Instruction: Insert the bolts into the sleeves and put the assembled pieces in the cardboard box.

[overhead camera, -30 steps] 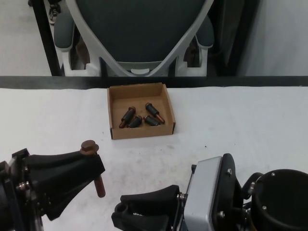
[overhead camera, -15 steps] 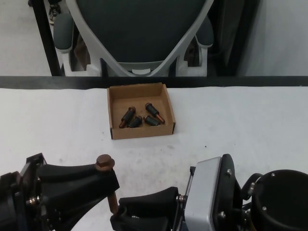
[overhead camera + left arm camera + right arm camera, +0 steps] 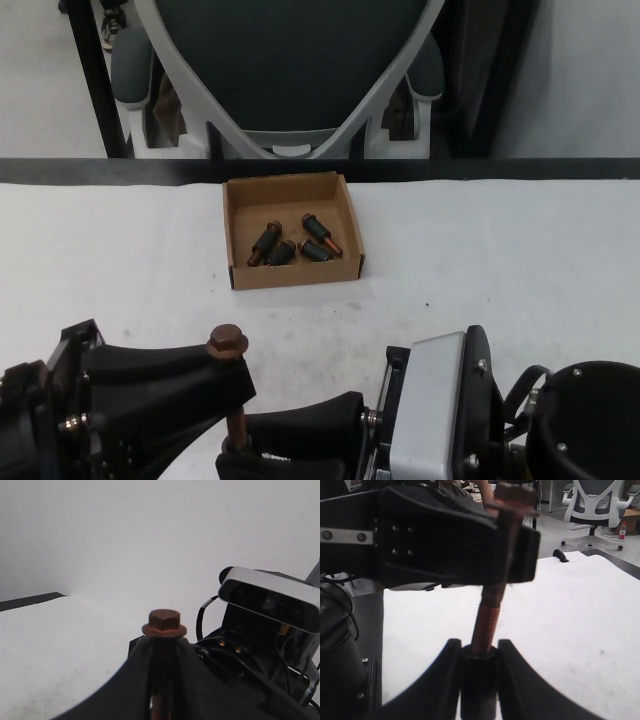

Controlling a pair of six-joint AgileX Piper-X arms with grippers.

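My left gripper (image 3: 236, 388) is shut on a copper bolt (image 3: 229, 345), held upright with its hex head on top at the near edge of the bench. In the left wrist view the bolt (image 3: 164, 627) stands between the black fingers (image 3: 135, 680). My right gripper (image 3: 479, 672) is shut on a black sleeve (image 3: 479, 682) held upright right under it. The bolt's threaded end (image 3: 484, 625) sits in the sleeve's mouth. The cardboard box (image 3: 296, 272) stands farther back in the middle, with several assembled pieces (image 3: 283, 251) lying inside.
A black bar (image 3: 500, 168) runs along the bench's far edge, with an office chair (image 3: 290, 60) behind it. The white bench top (image 3: 500, 250) stretches out on both sides of the box.
My left gripper has carried the bolt to the right, from beside the sleeve to directly over it. The bolt's tip now meets the sleeve's mouth. The right gripper has barely shifted.
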